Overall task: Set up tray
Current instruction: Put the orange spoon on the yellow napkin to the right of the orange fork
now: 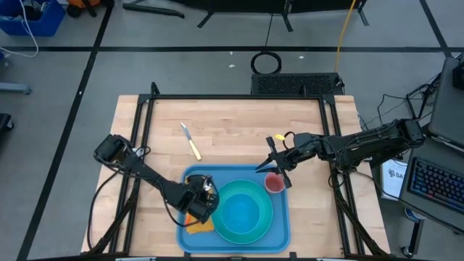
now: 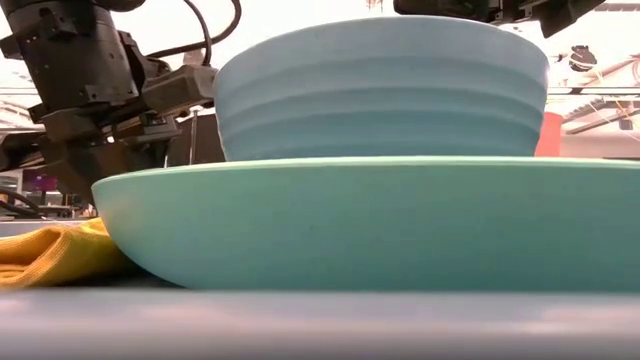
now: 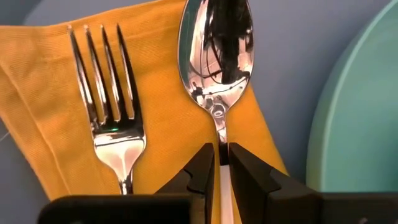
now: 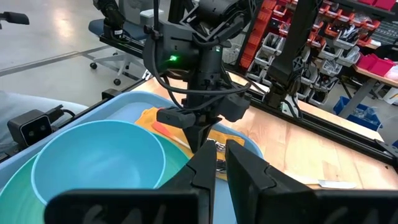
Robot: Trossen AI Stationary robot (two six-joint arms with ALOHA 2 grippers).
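Left gripper (image 3: pixel 224 163) pinches spoon (image 3: pixel 217 56) by its handle over yellow napkin (image 3: pixel 50 118), beside fork (image 3: pixel 109 112), left end of tray (image 1: pixel 279 230) at table's near edge | Right gripper (image 1: pixel 274 165) hovers above red cup (image 1: pixel 275 183), fingers nearly shut, holding nothing | Risk: spoon released askew slides against plate (image 1: pixel 250 228) | Hidden: handle end.

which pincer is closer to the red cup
Right. The right pincer hovers just beside the red cup; the left pincer is across the bowl, at the napkin.

Workshop: red parts bins (image 4: pixel 273 25) on shelving, concrete floor (image 1: pixel 217 36).
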